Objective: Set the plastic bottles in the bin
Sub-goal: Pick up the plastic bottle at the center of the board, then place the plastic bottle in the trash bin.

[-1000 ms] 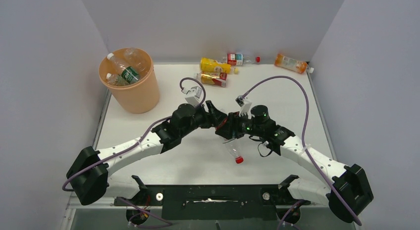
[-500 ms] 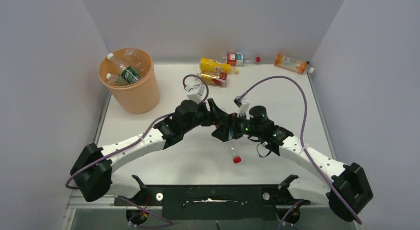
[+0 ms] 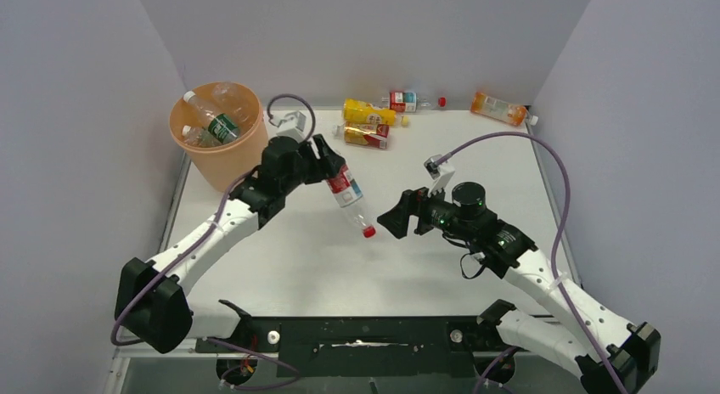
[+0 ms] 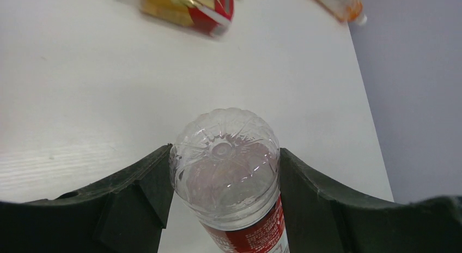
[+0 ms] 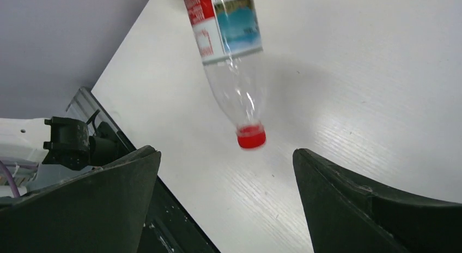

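A clear plastic bottle (image 3: 348,196) with a red label and red cap hangs cap-down above the table, right of the bin. My left gripper (image 3: 329,166) is shut on its base end; in the left wrist view the fluted base (image 4: 224,166) fills the gap between both fingers of the left gripper (image 4: 224,156). My right gripper (image 3: 397,214) stands open and empty just right of the cap, apart from it. From the right wrist the bottle (image 5: 229,35) and its cap (image 5: 251,137) hang ahead of the wide right gripper (image 5: 226,161). The peach-orange bin (image 3: 246,165) at the back left holds bottles (image 3: 214,121).
Along the back edge lie a yellow bottle (image 3: 368,112), a red-and-yellow one (image 3: 365,136), a clear red-labelled one (image 3: 407,99) and an orange one (image 3: 499,108). Grey walls close the table on three sides. The black mounting rail (image 3: 365,334) runs along the near edge.
The right gripper opened, let go of the bottle and rose a little. The left arm swung the bottle up and left toward the bin.
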Controlling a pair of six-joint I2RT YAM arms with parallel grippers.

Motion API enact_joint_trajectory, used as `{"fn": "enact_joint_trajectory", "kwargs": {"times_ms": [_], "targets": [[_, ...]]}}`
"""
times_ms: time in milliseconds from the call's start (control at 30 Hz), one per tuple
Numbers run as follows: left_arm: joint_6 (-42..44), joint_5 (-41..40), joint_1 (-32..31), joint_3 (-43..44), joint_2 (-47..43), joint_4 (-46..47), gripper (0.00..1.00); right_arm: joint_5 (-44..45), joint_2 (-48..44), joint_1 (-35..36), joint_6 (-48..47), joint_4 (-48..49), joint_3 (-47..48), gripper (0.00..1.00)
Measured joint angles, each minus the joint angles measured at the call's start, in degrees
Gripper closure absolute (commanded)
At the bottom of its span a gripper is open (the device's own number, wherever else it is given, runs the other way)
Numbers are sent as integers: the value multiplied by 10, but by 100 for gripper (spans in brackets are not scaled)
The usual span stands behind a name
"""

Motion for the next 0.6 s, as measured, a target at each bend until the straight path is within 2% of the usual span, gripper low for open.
{"fn": "enact_joint_trajectory", "kwargs": {"times_ms": [200, 600], "targets": [[45, 6, 142, 77, -41, -43, 78, 35, -54, 0, -8, -38, 8, 2], [64, 54, 417, 190, -62, -56, 78, 45, -59, 0, -7, -71, 3, 2]]}}
